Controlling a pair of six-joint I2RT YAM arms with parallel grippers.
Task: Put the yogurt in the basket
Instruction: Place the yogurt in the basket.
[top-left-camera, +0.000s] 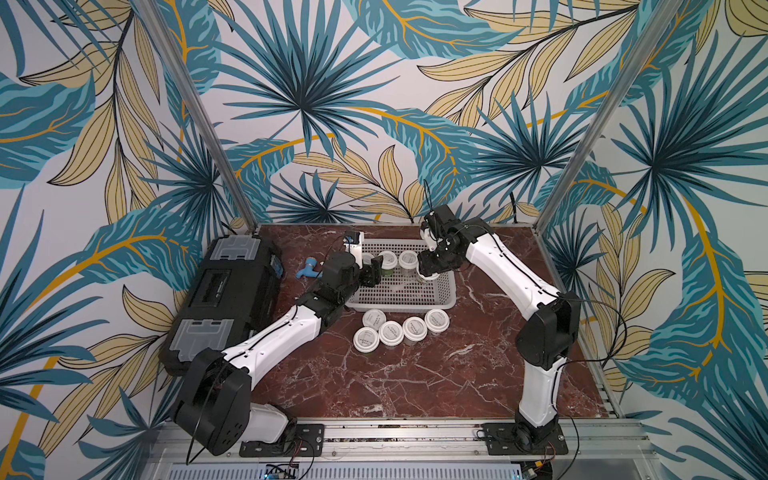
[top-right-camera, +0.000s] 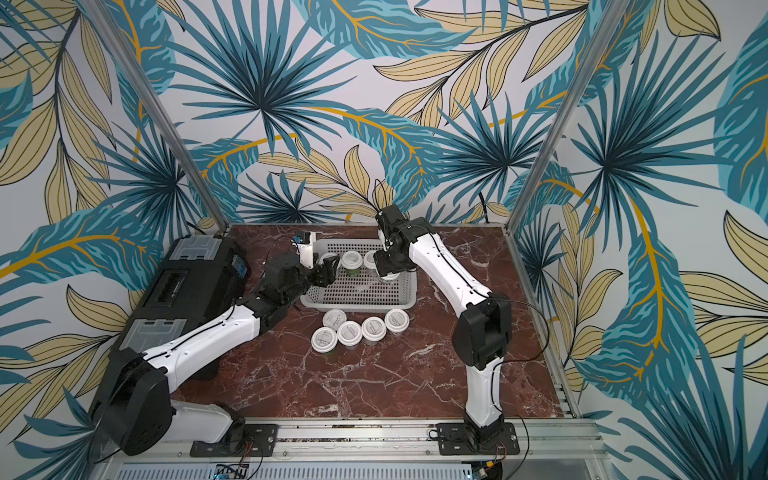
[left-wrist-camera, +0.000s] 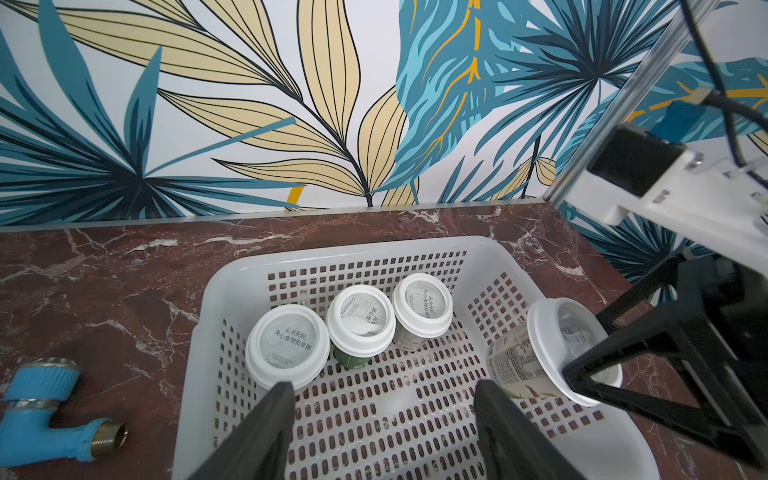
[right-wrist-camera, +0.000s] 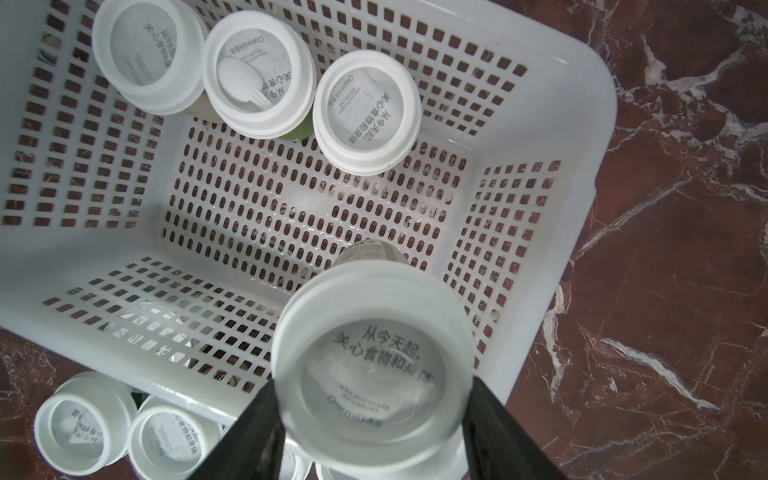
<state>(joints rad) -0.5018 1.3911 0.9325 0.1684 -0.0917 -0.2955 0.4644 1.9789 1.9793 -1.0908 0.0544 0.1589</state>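
Clamped in the right gripper (right-wrist-camera: 374, 419), jaws pressed to either side of its wide white lid: one yogurt cup (right-wrist-camera: 374, 357). Hanging tilted inside the right end of the basket (right-wrist-camera: 598, 83), close to the side wall (touching the perforated floor or not, cannot tell). Looking straight down on that lid from the right wrist: a thick white collar, a clear sunken window in the middle, grey printed lettering across it. From the left wrist, the side on show too, clear plastic wrapped in a pale label with fine print. Lined up along the far wall of the basket, upright and shoulder to shoulder: three cups (left-wrist-camera: 286, 345) with the very same lids. Dark green below the collar on the middle one (left-wrist-camera: 360, 320), and a small white folding spoon tucked under its clear top. Spread wide and gripping nothing, hovering over the basket's left end: the left gripper (left-wrist-camera: 382, 399). Out on the red marble table (top-left-camera: 415, 382), just in front of the basket's near wall: five cups (top-left-camera: 391, 332) bunched together, lids up, neighbours touching. Pale grey-white plastic for the basket, slotted holes all over bottom and sides, smooth rolled rim. Off to the left, lying on the table between basket and black toolbox (top-left-camera: 232, 291): a blue fitting (top-left-camera: 309, 269).
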